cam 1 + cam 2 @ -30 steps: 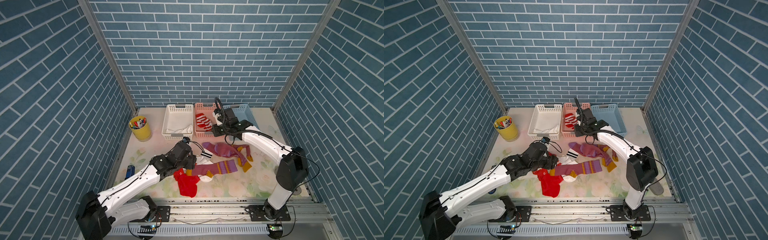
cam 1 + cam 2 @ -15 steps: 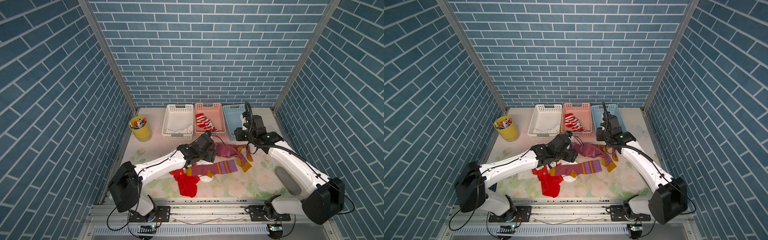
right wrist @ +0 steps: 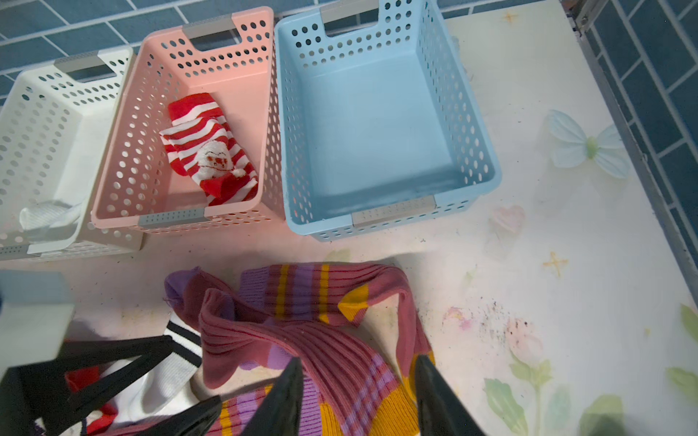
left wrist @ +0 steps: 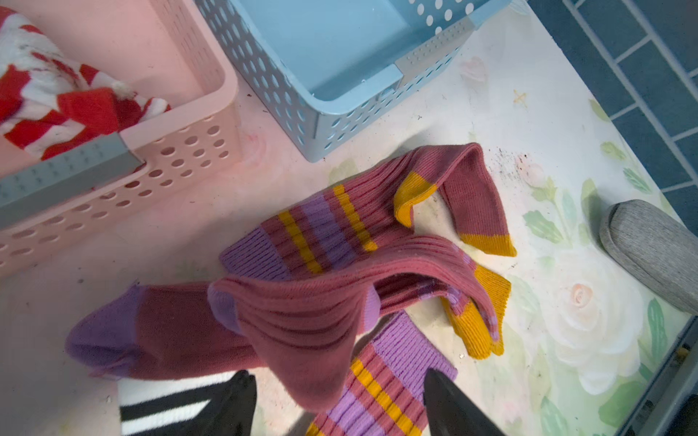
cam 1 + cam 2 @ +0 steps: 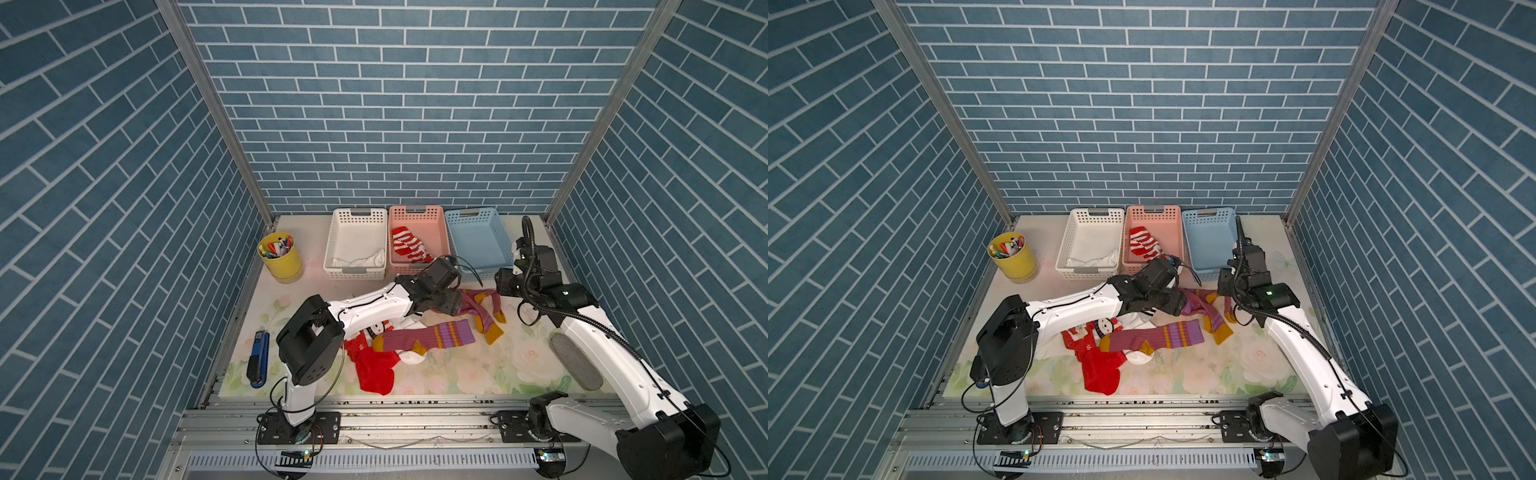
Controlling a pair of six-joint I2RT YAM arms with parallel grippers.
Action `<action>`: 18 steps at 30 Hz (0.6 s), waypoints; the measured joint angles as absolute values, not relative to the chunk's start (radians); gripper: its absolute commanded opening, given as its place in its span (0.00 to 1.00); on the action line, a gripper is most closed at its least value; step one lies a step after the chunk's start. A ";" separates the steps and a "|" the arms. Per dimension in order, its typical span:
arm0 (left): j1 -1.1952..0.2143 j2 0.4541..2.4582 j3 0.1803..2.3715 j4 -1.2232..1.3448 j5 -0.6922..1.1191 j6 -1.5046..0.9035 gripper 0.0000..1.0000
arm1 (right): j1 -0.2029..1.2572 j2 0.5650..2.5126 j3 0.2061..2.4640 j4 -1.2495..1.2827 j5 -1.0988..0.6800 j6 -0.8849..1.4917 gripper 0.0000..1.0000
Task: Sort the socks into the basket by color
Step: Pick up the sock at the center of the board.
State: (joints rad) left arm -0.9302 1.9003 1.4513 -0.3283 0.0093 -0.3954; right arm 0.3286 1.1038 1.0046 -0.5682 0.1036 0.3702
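Counting the containers first: three perforated plastic baskets stand in a row at the back of the table, mid-frame in both top views: a white basket (image 5: 337,241), a pink basket (image 5: 440,232) and a pale blue basket (image 5: 498,232). One red-and-white striped sock (image 5: 409,246) lies in the pink basket. One white sock (image 5: 361,261) is bunched against the front wall of the white basket.

Five socks lie on the table, as far as the tangle lets them be counted. Three are mauve-purple socks with mustard parts: one flat at centre frame, two twisted together (image 5: 482,318) just in front of the blue basket. One red snowman sock (image 5: 376,368) lies lower, left of centre. One white sock with black bands (image 4: 158,415) is mostly hidden under the left arm.

The left gripper (image 4: 336,373) has its black fingers (image 4: 234,407) set wide apart over the twisted pair. A fold of mauve fabric lies between them, unclamped, and contact cannot be told. The right gripper (image 3: 359,358) is also parted, hovering over the same pair and gripping nothing.

The table carries a white floral mat (image 5: 478,374). On it are one yellow pot of pens (image 5: 282,262) at left, one blue hand tool (image 5: 258,359) at lower left and one grey oval pad (image 5: 575,361) at right. Blue brick-patterned walls (image 5: 395,104) close in three sides, and an aluminium rail (image 5: 415,411) runs along the front.
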 measured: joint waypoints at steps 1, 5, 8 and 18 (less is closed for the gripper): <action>-0.930 1.911 1.461 -0.332 0.009 -0.394 0.77 | 0.321 1.097 1.000 -0.570 0.102 0.370 0.49; -0.930 1.948 1.488 -0.344 0.009 -0.385 0.74 | 0.294 1.088 0.986 -0.575 0.098 0.370 0.49; -0.930 1.973 1.506 -0.352 0.008 -0.378 0.70 | 0.283 1.088 0.981 -0.576 0.090 0.370 0.48; -0.930 2.020 1.550 -0.374 0.013 -0.355 0.52 | 0.266 1.089 0.980 -0.576 0.078 0.370 0.47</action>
